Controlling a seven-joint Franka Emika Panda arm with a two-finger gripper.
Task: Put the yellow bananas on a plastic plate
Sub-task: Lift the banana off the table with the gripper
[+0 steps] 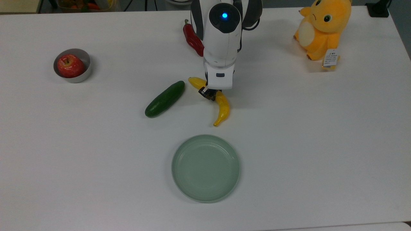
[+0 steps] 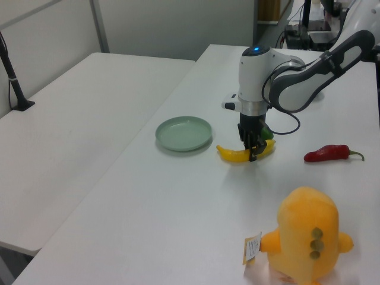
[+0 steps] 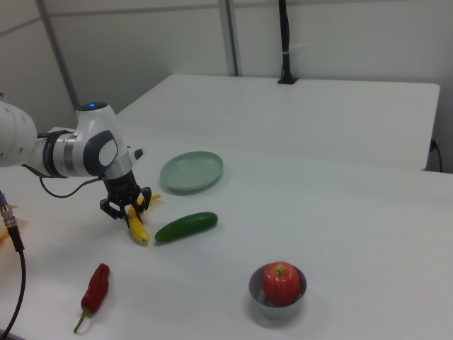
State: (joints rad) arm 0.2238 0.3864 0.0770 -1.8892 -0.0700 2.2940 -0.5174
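Gripping stage: we judge the task at its grasp step, with lift, carry and release all left to do.
Banana: the yellow banana (image 1: 220, 104) lies flat on the white table (image 1: 321, 144), its thin tip pointing toward the plate in the top view.
Gripper: our gripper (image 1: 209, 94) is down at the banana's thicker half with a finger on either side; the fingers have closed on it.
Plate: the plastic plate (image 1: 179, 186) sits bare, apart from the banana, toward the top view's bottom.
Neighbours: the cucumber (image 1: 164, 99) lies just beside the banana's blunt end; the red chili (image 2: 326, 153) is well apart.
Remaining: nothing is on the plate yet, so we count placement as undone.
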